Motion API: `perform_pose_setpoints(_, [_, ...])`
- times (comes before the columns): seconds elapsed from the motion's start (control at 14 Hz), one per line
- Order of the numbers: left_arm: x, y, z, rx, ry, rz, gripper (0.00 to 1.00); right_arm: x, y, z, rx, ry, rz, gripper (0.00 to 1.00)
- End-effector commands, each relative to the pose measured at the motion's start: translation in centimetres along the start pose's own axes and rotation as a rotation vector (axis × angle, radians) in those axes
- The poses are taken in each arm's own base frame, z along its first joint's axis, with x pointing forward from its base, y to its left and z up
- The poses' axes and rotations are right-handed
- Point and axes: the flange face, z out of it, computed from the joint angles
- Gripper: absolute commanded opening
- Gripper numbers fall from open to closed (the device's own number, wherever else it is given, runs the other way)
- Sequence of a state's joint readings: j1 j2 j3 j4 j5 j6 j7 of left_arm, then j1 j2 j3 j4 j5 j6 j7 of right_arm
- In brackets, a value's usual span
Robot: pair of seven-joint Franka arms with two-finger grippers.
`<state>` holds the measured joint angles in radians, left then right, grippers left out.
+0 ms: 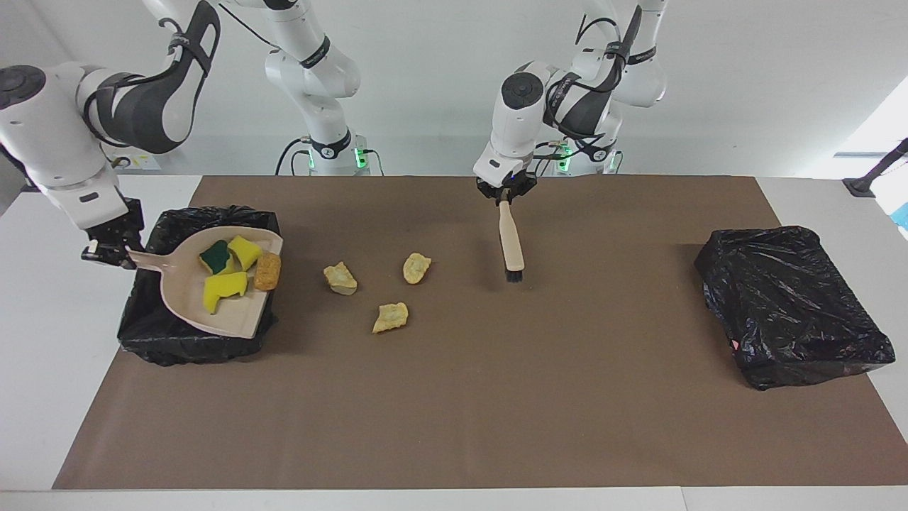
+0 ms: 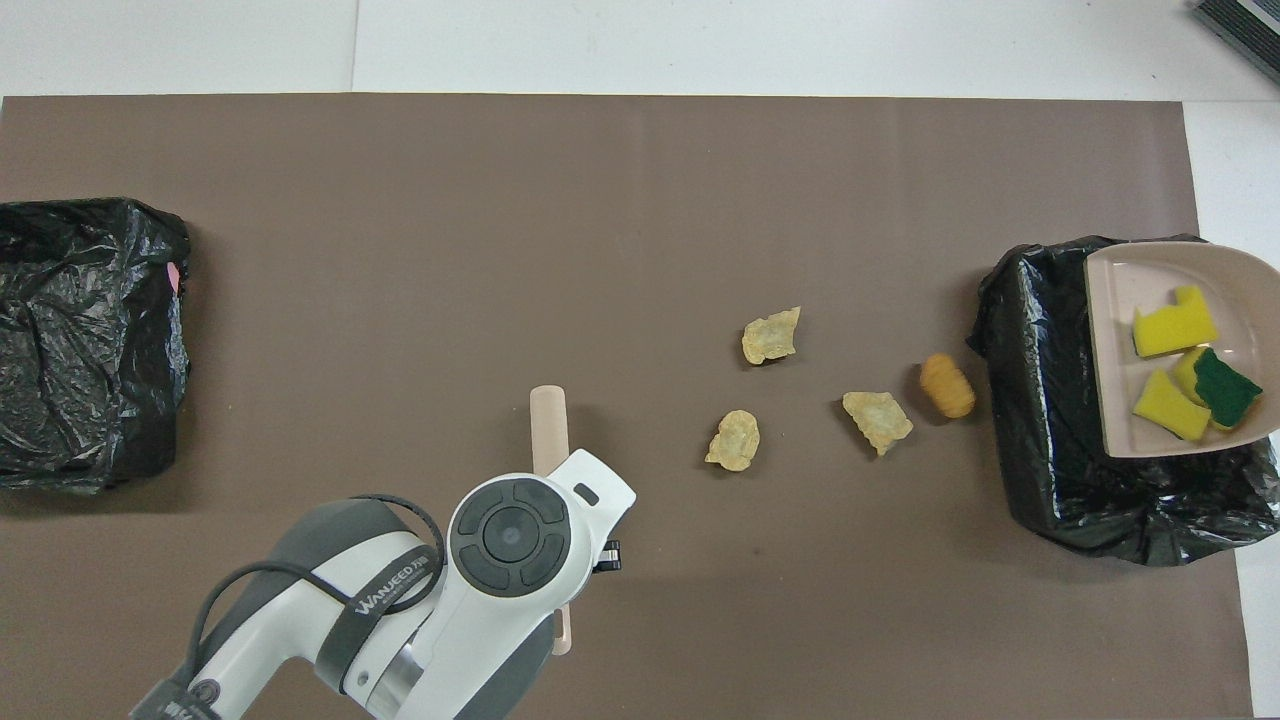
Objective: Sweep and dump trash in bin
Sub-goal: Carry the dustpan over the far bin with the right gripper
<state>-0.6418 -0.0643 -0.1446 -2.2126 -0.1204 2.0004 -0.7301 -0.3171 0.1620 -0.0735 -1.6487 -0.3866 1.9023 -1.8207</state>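
Note:
My right gripper (image 1: 108, 253) is shut on the handle of a beige dustpan (image 1: 183, 287), which hangs over the black-lined bin (image 1: 186, 346) at the right arm's end. Three yellow sponge pieces (image 1: 225, 286), one green-faced (image 2: 1225, 388), lie in the pan (image 2: 1112, 330). The orange-brown lump (image 1: 268, 272) sits at the pan's lip in the facing view; in the overhead view the lump (image 2: 947, 386) lies on the mat beside the bin (image 2: 1040, 440). Three tan chunks (image 1: 340, 278) (image 1: 416, 267) (image 1: 391, 317) lie on the mat. My left gripper (image 1: 505, 194) is shut on the brush (image 1: 511, 241), bristles down.
A second black-lined bin (image 1: 787, 305) stands at the left arm's end of the brown mat (image 1: 496, 411). The left arm covers most of the brush (image 2: 548, 430) in the overhead view. White table shows around the mat's edges.

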Motion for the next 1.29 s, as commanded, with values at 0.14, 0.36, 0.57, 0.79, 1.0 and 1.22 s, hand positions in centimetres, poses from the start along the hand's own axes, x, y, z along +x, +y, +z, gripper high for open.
perform_pose_setpoints(0.14, [-1.5,0.5,1.7,-0.011,0.008,-0.009,0.0,1.0,-1.5,-0.9,0.048,-0.232,-0.035,0.0])
perform_pose_setpoints(0.36, [-1.4,0.4,1.8,-0.012,0.009,-0.011,0.0,4.0,-1.0,-2.3,0.048,-0.344,-0.026,0.0])
perform_pose_setpoints(0.57, [-1.3,0.3,1.9,-0.011,0.007,-0.014,0.0,7.1,-1.2,-4.1,0.071,-0.476,0.051,0.0])
perform_pose_setpoints(0.79, [-1.2,0.2,1.9,-0.011,0.007,-0.015,0.0,9.3,-2.1,-5.5,0.07,-0.587,0.097,0.0])
perform_pose_setpoints(1.0, [-1.4,-0.1,2.2,-0.006,0.003,-0.007,0.0,10.5,-2.2,-7.0,0.055,-0.673,0.119,0.0])
perform_pose_setpoints(1.22, [-1.3,-0.2,2.5,-0.029,0.008,-0.019,0.0,11.1,-2.6,-9.9,0.017,-0.705,0.119,0.0])
